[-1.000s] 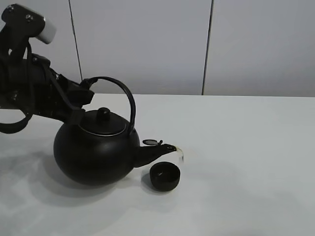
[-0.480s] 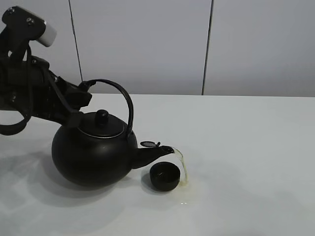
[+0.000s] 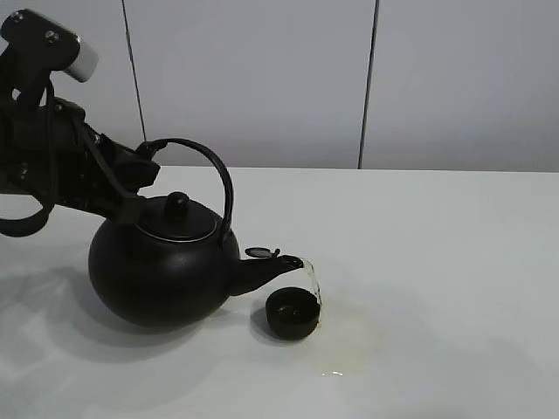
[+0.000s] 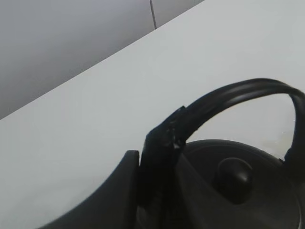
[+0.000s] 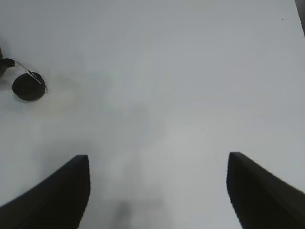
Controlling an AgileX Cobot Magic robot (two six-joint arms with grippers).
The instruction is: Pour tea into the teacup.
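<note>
The left tool (image 3: 147,161) is pinching the arched handle (image 3: 210,166) of the black kettle (image 3: 162,271), jaws pressed tight on the bar, and is tipping the kettle toward the teacup (image 3: 293,312). The teacup is sitting upright on the white surface (image 3: 454,262), just below the tip of the spout (image 3: 266,271). A thin stream of tea (image 3: 313,281) is arcing from the spout and coming down at the teacup's rim, on the side away from the kettle. A pale yellowish wet patch (image 3: 354,340) is lying on the surface just beside the teacup, on that same side. The right tool (image 5: 158,156) is hovering well apart from the teacup, jaws spread wide, gripping nothing.
</note>
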